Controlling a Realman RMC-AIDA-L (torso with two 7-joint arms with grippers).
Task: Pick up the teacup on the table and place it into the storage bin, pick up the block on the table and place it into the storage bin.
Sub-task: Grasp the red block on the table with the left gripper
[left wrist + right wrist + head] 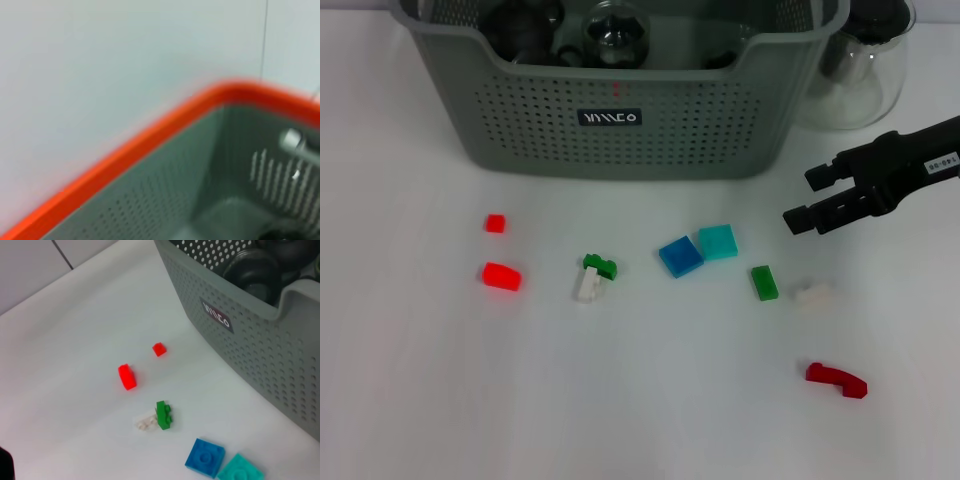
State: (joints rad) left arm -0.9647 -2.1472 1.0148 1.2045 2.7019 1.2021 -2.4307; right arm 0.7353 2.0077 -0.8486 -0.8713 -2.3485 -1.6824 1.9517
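The grey-green storage bin (620,120) stands at the back of the white table, with dark round items and a glass piece inside; it also fills a corner of the right wrist view (260,345). No teacup is in view on the table. Several blocks lie in front of the bin: a small red one (495,223), a red one (502,276), a green-and-white pair (595,278), a blue tile (680,256), a teal tile (717,241), a green brick (764,282) and a white piece (813,295). My right gripper (802,200) hovers open and empty, right of the teal tile. My left gripper is out of view.
A curved red piece (837,380) lies near the front right. A clear glass jug (855,70) stands right of the bin. The left wrist view shows only a grey perforated container with an orange rim (150,145) against a pale wall.
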